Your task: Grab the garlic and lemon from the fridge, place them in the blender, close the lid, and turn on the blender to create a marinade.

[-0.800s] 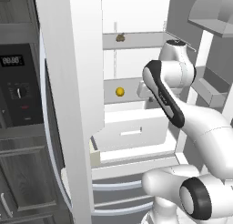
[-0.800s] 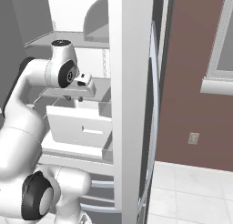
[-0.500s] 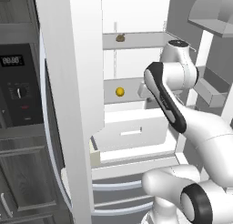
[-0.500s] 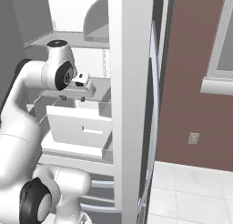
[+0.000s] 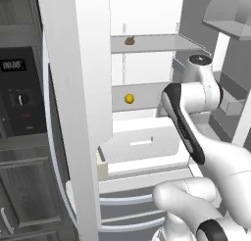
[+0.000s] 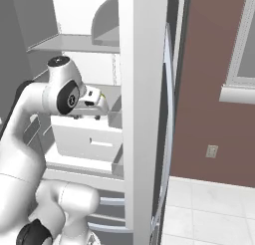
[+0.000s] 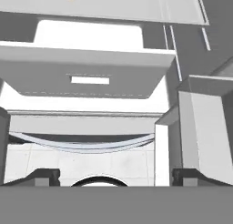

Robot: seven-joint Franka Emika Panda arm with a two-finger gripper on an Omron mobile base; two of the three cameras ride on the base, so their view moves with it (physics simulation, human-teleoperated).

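Lemon [image 5: 129, 98] sits on fridge [image 5: 93, 63] mid shelf, garlic [image 5: 130, 40] on shelf above, both untouched w/ gripper [image 6: 94, 105] empty, fingers apart in hand view, so step = first fetch; next: aim hand up toward lemon, reach in.

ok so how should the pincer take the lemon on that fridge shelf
Grip the lemon across its middle, coming in from the open front of the fridge. It is a smooth ball with no handle, sitting alone on a grey shelf with another shelf above, so a level approach with the pincer wide probably suits best.
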